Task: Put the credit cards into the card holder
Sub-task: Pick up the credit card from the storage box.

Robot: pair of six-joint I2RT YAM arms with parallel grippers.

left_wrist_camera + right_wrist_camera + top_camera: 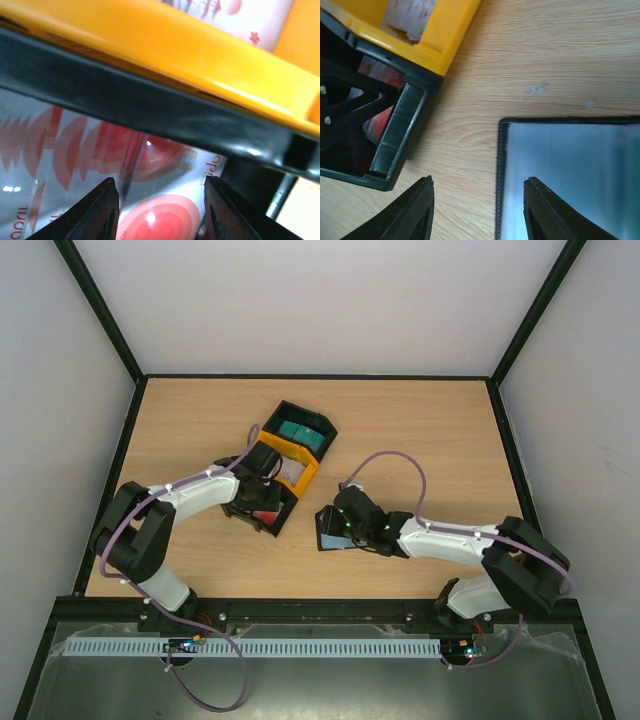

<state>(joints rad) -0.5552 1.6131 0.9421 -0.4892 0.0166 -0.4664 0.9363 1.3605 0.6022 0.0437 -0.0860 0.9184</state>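
Note:
Red-and-white credit cards (165, 220) lie in the near black bin (262, 518). My left gripper (160, 210) is open low inside this bin, its fingers on either side of the top card; it also shows in the top view (256, 496). Teal cards (298, 430) lie in the far black bin, and pale cards (291, 472) lie in the yellow bin (268, 454). The black card holder (570, 175) lies flat on the table, also seen from above (333, 531). My right gripper (479, 205) is open just above it, straddling the holder's left edge.
The three bins stand in a diagonal row at the table's (420, 430) centre. The yellow bin's rim (175, 45) and the black bin's wall (150, 105) are close in front of my left gripper. The black bin's corner (395, 145) lies left of my right gripper.

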